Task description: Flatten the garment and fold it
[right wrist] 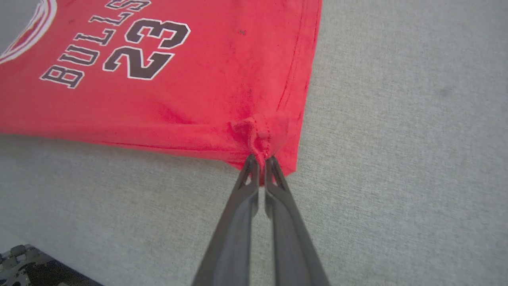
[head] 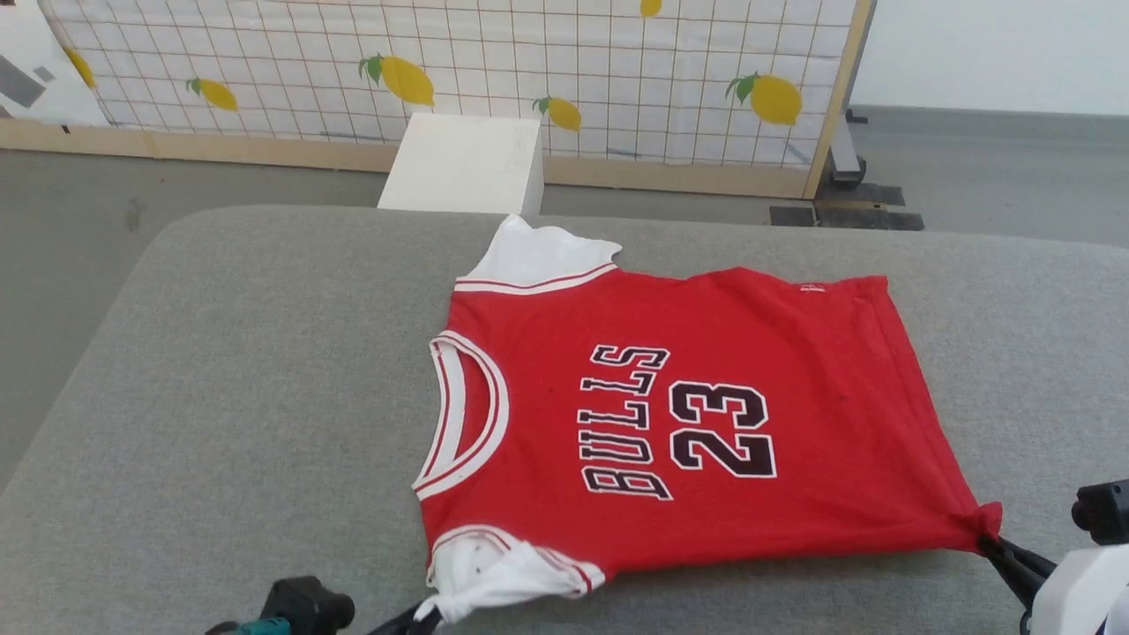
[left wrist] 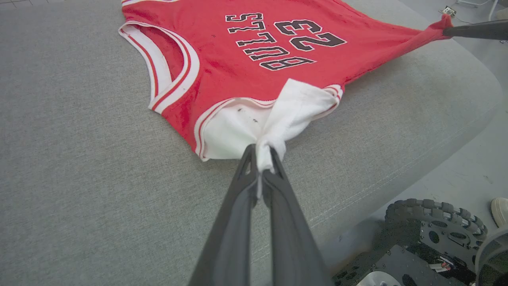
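The garment (head: 688,414) is a red jersey with white sleeves, striped trim and black lettering with the number 23. It lies spread on the grey padded table (head: 247,397), collar to the left. My left gripper (left wrist: 262,157) is shut on the near white sleeve (left wrist: 278,119), pinching a bunch of cloth; in the head view the left gripper (head: 425,613) sits at the bottom edge. My right gripper (right wrist: 260,161) is shut on the near hem corner (right wrist: 258,135), which is pulled taut; the head view shows the right gripper (head: 992,540) at the lower right.
A white box (head: 466,163) stands on the floor beyond the table's far edge, in front of a lemon-print panel (head: 529,70). The table's near edge and my wheeled base (left wrist: 432,234) show in the left wrist view, with a shoe tip (left wrist: 501,210) at the right.
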